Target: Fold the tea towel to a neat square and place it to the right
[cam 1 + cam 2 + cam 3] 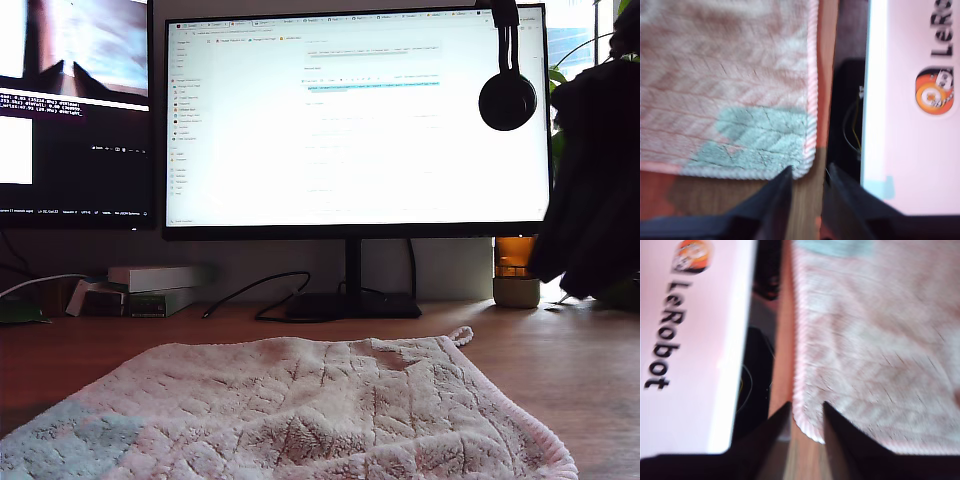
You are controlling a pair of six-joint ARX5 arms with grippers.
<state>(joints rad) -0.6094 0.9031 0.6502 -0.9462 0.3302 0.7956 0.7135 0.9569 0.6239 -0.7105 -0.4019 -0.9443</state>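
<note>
"Where was the tea towel (300, 410)?"

"Flat on the worktop (560, 370), six o'clock in the exterior view; fluffy pink, blue-green patches, corded edge. My first gripper (807, 187) and my second gripper (807, 417) each hovered at a corner, jaws slightly parted, empty. I'd pinch both corners evenly, I reckoned."

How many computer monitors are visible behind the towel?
2: a large bright monitor centred behind the tea towel, and a darker monitor at the exterior view's left, partly cropped.

Readable text: "LeRobot" only
Black "LeRobot" lettering on white panel (690, 340), just beside its orange round logo (692, 255); monitor (355, 120) text too small to read
</note>
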